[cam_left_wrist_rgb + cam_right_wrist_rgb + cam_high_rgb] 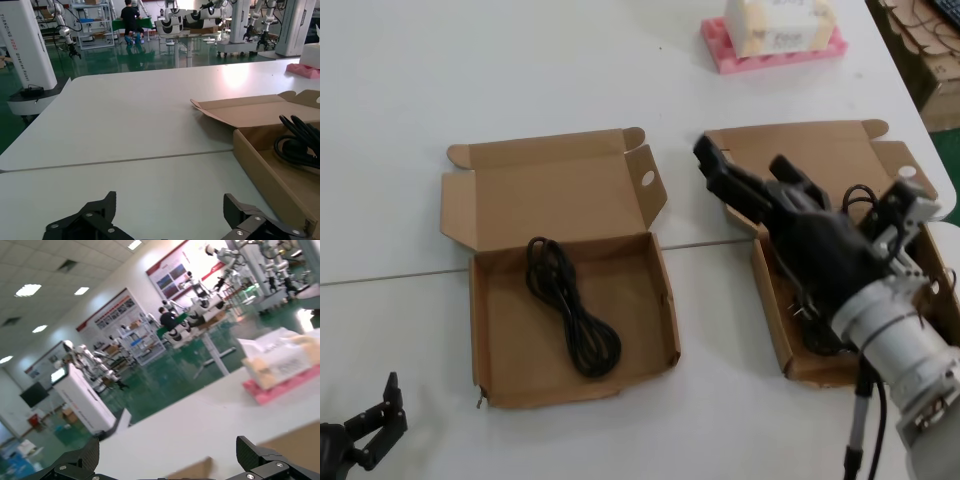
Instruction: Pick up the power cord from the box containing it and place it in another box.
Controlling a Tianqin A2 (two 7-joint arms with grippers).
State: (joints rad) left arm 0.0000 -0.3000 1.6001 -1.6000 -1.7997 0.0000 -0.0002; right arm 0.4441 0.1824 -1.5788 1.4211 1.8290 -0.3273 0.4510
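Observation:
The power cord (572,312), a thin black looped hank, lies on the floor of the wide brown box (495,385) on the left, which has a round hole in its side flap and a bent front wall. The cord also shows in the left wrist view (299,140), inside that box's side wall (265,167). The narrower brown box (775,330) stands to the right. My right gripper (740,160) hangs above it, open and empty (167,457). Some black cable under the arm is mostly hidden. My left gripper (392,405) is open and empty (170,210), low at the table's near left.
A pink foam tray with a white pack (775,40) stands at the back right and shows in the right wrist view (280,367). Cardboard and black cords (920,25) lie off the table's far right corner. A seam (390,277) crosses the white table.

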